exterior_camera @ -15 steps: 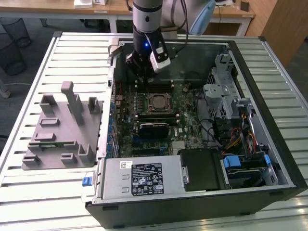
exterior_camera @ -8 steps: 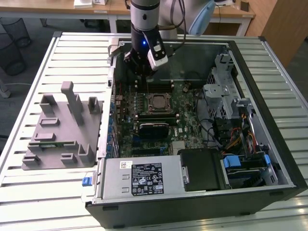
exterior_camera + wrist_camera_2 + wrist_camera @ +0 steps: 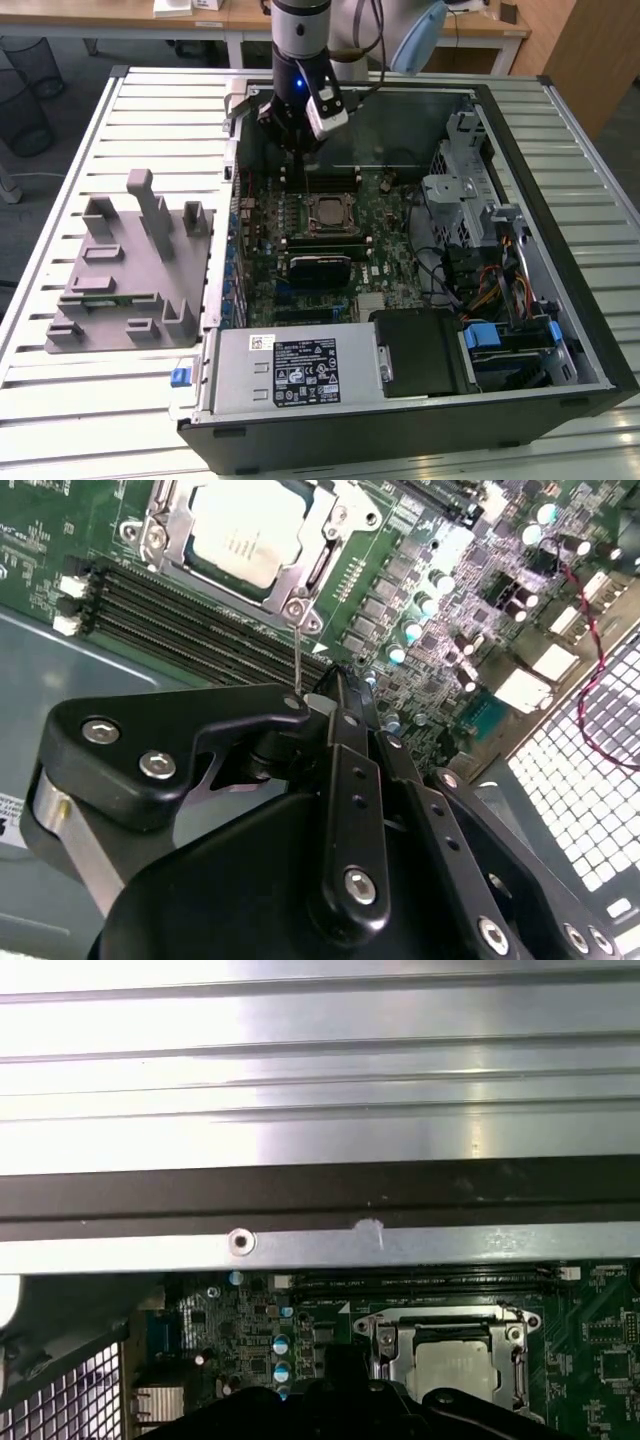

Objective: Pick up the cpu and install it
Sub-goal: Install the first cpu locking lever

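- A big computer case lies open on a table made of metal strips.
- Inside it is a green board with lots of small parts.
- A silvery square chip sits in a metal frame near the middle of the board.
- The robot arm reaches down over the far end of the case, and its gripper hangs above the board, apart from the chip.
- A grey plastic stand sits on the table, on the exterior view's left of the case.

An open computer case lies under my gripper, its green motherboard exposed. A grey fixture block sits well off to one side on the slatted tabletop.
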You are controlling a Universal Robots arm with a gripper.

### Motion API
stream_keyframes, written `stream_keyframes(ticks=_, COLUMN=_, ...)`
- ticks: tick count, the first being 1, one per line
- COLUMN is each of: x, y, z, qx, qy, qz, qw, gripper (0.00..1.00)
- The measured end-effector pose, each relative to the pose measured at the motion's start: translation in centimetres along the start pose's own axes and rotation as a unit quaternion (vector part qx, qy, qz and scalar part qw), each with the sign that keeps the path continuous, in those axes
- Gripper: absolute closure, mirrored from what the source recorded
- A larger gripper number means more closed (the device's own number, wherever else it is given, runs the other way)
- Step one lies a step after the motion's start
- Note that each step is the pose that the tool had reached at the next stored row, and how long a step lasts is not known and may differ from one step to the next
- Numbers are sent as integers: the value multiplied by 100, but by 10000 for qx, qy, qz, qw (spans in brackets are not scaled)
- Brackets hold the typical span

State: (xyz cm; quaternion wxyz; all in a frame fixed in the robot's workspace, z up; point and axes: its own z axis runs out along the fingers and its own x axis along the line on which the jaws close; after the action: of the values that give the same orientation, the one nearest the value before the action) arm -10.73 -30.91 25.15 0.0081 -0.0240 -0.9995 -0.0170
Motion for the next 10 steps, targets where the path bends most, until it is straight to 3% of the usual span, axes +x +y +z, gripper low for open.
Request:
stream_keyframes(ticks=3, x=-42, y=5, z=0, qx=0, qy=0, qz=-8, qw=10000, gripper=89)
stream_keyframes(ticks=10, x=-240, y=14, z=4, qx=0, qy=21, qz=-11, qw=10000, gripper=89)
